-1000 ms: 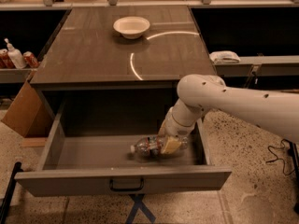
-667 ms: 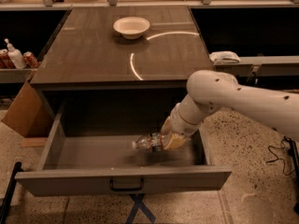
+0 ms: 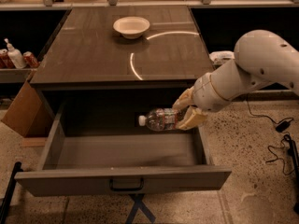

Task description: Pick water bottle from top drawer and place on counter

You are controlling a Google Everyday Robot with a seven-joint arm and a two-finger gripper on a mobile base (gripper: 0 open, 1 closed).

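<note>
Tool (image 3: 186,110): clamped on the water bottle (image 3: 161,119) by its base, over the top drawer (image 3: 124,181), right side.
Bottle: horizontal, airborne, below the tabletop (image 3: 93,50) edge.
Risk: the end-held bottle could slip out, or clip that edge when raised.

This looks like a robotics test lab: a speckled terrazzo floor (image 3: 252,171) with loose cables (image 3: 281,125), a cardboard box (image 3: 21,113) beside the bench (image 3: 93,55), and the gripper (image 3: 187,110) clasping a water bottle (image 3: 161,119) above the open drawer (image 3: 126,178).
</note>
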